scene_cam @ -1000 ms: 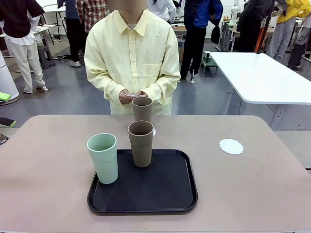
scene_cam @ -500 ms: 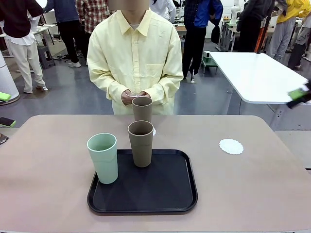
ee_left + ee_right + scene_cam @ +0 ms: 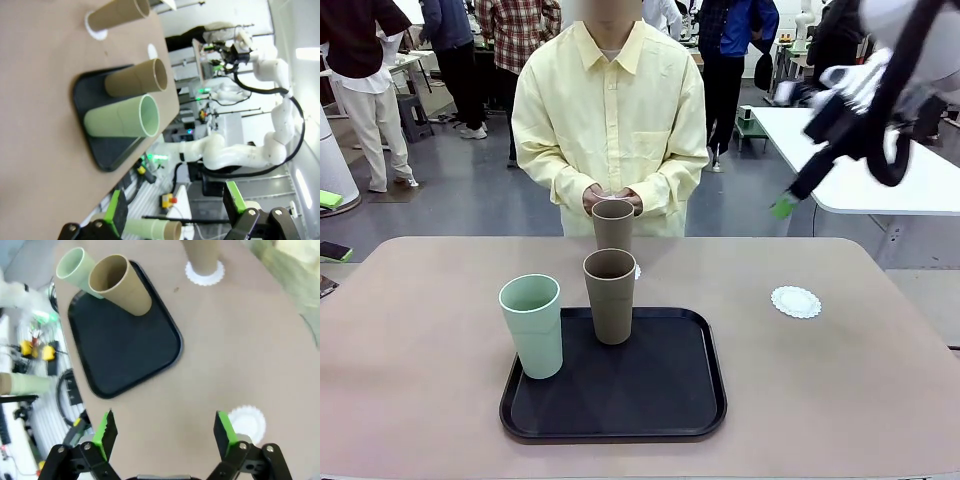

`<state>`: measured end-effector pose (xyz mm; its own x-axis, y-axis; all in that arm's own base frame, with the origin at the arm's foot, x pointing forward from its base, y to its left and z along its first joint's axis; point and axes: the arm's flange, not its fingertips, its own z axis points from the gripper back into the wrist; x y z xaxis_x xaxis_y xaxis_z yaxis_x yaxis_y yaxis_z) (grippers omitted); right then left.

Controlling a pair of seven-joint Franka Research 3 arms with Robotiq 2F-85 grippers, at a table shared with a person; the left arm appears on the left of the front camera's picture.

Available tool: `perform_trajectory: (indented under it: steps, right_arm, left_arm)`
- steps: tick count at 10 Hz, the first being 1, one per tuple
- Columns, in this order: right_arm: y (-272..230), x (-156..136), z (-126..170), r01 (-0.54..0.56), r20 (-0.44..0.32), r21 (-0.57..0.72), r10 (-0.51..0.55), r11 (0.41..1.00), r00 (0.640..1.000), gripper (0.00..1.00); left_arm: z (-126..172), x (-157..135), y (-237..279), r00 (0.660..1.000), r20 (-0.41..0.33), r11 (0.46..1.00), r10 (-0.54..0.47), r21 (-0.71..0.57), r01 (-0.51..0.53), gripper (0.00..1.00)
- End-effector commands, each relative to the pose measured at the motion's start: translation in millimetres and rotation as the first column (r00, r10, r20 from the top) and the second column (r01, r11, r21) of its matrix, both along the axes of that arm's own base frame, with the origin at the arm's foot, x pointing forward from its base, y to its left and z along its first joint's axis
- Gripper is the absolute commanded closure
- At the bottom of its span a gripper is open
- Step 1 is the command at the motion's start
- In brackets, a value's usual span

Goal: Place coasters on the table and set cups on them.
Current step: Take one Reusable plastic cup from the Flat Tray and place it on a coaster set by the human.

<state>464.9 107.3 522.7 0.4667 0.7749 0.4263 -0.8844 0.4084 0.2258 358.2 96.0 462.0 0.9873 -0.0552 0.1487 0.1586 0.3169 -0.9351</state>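
One coaster [image 3: 796, 301] lies bare on the counter [image 3: 440, 400], right of centre in the front view. A second coaster [image 3: 205, 271] sits under the far taupe cup [image 3: 613, 223], upper centre, with only its edge visible. The second taupe cup [image 3: 610, 295] stands upright on the black tray [image 3: 650, 400], centre frame. The mint cup [image 3: 532, 325] stands at the tray's left edge. The person's hands [image 3: 610, 198] are together behind the far taupe cup. Right gripper [image 3: 165, 435]: fingers apart and empty above the counter, with the bare coaster just beside one finger at lower right of its wrist view. Left gripper [image 3: 175, 212]: fingers apart and empty, with the cups in the upper left of its view.
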Motion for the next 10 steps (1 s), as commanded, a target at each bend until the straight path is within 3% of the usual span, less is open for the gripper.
perform_trajectory:
  steps: [1, 4, 6, 10]
  right_arm:
    - [28.8, -1.4, -35.5, -0.104, 0.064, 0.001, 0.104, 0.995, 0.993, 0.00]
    - [48.4, -3.8, -60.6, -0.165, 0.113, -0.005, 0.164, 0.986, 0.980, 0.00]
    - [58.7, -5.2, -55.8, -0.155, 0.074, -0.037, 0.158, 0.987, 0.985, 0.00]
    - [58.7, -5.2, -55.8, -0.155, 0.074, -0.037, 0.158, 0.987, 0.985, 0.00]
  left_arm:
    - [1.3, -0.1, 1.0, 1.000, 0.014, 1.000, -0.002, -0.010, 0.002, 0.00]
    - [1.3, -0.1, 1.0, 1.000, 0.014, 1.000, -0.002, -0.010, 0.002, 0.00]
    - [1.3, -0.1, 1.0, 1.000, 0.014, 1.000, -0.002, -0.010, 0.002, 0.00]
    - [1.3, -0.1, 1.0, 1.000, 0.014, 1.000, -0.002, -0.010, 0.002, 0.00]
